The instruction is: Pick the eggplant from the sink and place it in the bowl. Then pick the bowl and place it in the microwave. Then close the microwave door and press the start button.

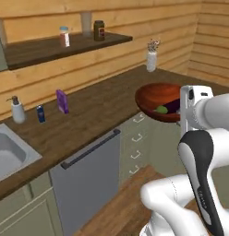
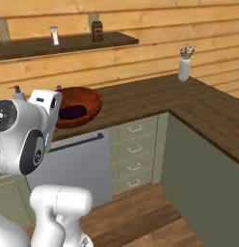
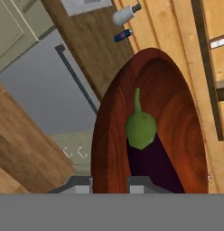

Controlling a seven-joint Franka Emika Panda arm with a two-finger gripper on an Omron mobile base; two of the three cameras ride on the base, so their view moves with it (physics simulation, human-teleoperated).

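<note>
In the hand view the gripper (image 3: 110, 180) shows two dark fingertips (image 3: 82, 184), one on either side of the near rim of the bowl (image 3: 177, 131); the jaws are clamped on that rim. Just beyond the jaws, inside the bowl, lies the eggplant (image 3: 147, 153), its dark purple body nearest and its green stem end pointing away. The bowl is glossy reddish-brown, wide and shallow.

From the left base view the bowl (image 1: 155, 94) hangs clear of the wooden counter (image 1: 98, 115), with the eggplant (image 1: 169, 107) against its near side. The right base view shows the bowl (image 2: 85, 103) partly behind the hand.

Further off, the left base view shows a corner of the sink (image 1: 10, 152).
</note>
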